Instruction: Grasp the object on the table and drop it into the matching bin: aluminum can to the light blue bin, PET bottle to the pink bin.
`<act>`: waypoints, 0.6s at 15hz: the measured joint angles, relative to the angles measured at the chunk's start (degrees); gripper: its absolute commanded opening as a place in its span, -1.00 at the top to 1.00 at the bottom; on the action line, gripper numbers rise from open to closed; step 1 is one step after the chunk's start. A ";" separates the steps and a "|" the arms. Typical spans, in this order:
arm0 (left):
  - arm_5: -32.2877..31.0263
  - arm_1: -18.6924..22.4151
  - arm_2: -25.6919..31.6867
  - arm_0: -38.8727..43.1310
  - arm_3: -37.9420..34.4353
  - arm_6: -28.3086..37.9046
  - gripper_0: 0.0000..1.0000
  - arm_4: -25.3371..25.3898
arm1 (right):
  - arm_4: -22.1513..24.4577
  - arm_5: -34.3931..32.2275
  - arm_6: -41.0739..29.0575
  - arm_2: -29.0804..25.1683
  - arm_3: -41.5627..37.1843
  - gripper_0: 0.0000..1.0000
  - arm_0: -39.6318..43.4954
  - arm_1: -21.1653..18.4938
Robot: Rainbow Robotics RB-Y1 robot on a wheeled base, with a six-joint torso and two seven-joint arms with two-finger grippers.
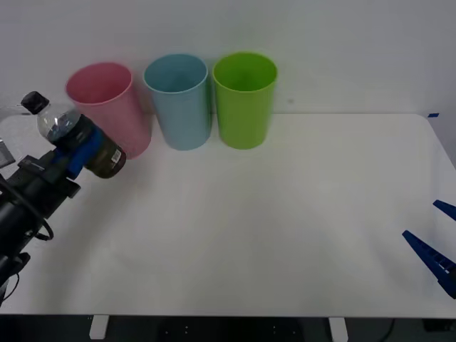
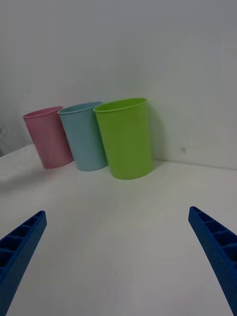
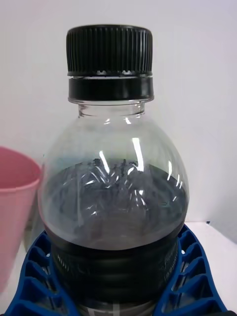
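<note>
While my left arm reaches in from the desk's left edge, I see its left claw (image 1: 80,148) clenched around the PET bottle (image 1: 75,135), blue ribbed fingers (image 3: 39,276) wrapping the dark lower band. That bottle hangs tilted above the desk (image 1: 271,228), black cap (image 1: 33,102) pointing up and away to the left, its base just in front of the pink bin (image 1: 107,103) and overlapping that bin's lower wall from my front camera. Beside the pink bin stands the light blue bin (image 1: 178,100), then a green bin (image 1: 244,98), all three in a tight row along the far edge by the wall. My right claw (image 1: 436,249) waits at the near right corner, fingers (image 2: 19,247) spread wide apart, holding nothing. Between both arms I have broad bare white desk.
</note>
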 measured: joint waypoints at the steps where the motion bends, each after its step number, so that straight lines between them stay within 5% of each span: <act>1: 0.84 1.02 0.47 -1.26 0.01 2.07 1.00 -0.66 | 0.00 0.00 0.00 0.00 0.00 -1.00 0.00 0.00; 9: 8.73 9.18 3.44 -12.32 6.13 5.11 0.99 -3.45 | 0.00 0.00 0.00 0.00 0.00 -1.00 0.00 0.00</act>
